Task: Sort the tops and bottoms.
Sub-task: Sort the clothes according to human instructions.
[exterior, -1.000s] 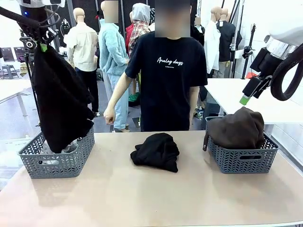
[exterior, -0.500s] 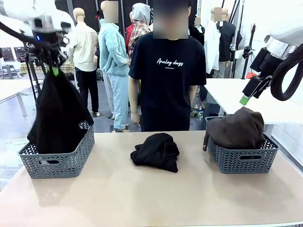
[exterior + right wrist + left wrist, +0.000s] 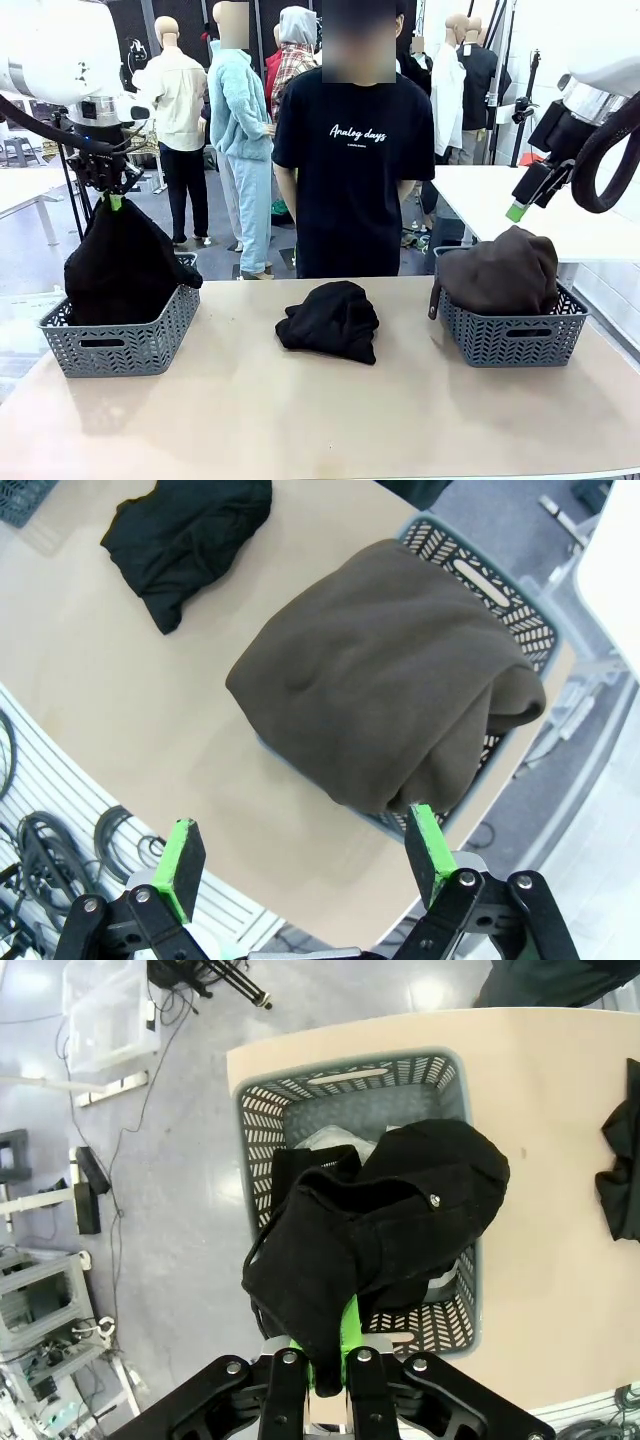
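Left fingers (image 3: pixel 116 202) tight on black garment (image 3: pixel 120 272) over left basket (image 3: pixel 125 350)

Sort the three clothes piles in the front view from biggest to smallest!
1. left black garment, stretched up tall
2. brown garment, nearly as big, so that one is a close call
3. middle black garment, clearly smallest

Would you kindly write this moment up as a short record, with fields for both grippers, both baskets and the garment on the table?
Left gripper: shut on the hanging black garment, above the left basket
Hanging black garment: lower part in the left basket, top pinched between the fingers
Right gripper: open, holding nothing, raised above the right basket
Right basket: holds the brown garment, heaped over the rim
Table: loose black garment lying between the baskets
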### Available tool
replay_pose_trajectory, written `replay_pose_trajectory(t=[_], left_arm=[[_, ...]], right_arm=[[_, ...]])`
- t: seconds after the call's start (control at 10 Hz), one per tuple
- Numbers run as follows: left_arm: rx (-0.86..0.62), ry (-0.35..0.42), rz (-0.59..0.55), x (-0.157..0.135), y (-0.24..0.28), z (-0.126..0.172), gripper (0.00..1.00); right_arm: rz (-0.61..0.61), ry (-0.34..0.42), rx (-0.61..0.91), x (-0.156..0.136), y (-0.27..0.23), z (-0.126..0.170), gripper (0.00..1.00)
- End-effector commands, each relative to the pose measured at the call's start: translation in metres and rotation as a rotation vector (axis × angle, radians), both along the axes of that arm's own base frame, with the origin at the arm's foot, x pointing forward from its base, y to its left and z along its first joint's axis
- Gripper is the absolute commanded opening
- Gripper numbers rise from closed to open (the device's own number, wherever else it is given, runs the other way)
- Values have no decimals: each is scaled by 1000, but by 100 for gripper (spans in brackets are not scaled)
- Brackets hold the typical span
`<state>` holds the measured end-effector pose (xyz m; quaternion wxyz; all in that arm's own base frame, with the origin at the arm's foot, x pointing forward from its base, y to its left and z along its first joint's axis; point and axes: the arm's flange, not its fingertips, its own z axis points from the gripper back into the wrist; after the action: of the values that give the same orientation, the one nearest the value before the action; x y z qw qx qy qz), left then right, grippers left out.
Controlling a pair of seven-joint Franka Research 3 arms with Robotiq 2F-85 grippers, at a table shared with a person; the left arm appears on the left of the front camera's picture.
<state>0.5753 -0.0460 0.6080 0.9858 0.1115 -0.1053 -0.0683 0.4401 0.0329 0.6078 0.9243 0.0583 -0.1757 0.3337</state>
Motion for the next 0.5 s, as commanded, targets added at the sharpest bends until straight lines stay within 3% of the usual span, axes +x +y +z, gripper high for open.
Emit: replay_pose_trajectory(t=[0.0, 0.1, 0.2, 0.4], left_arm=[[0, -29, -21, 1, -3, 5, 0], [0, 0, 0, 0, 0, 0, 0], [50, -16, -87, 2, -21, 13, 0], [40, 13, -34, 16, -4, -17, 0]], right_arm=[[-7, 4, -15, -1, 1, -1, 100], [-7, 4, -15, -1, 1, -1, 100], [-7, 4, -15, -1, 1, -1, 100], [-7, 4, -15, -1, 1, -1, 100]])
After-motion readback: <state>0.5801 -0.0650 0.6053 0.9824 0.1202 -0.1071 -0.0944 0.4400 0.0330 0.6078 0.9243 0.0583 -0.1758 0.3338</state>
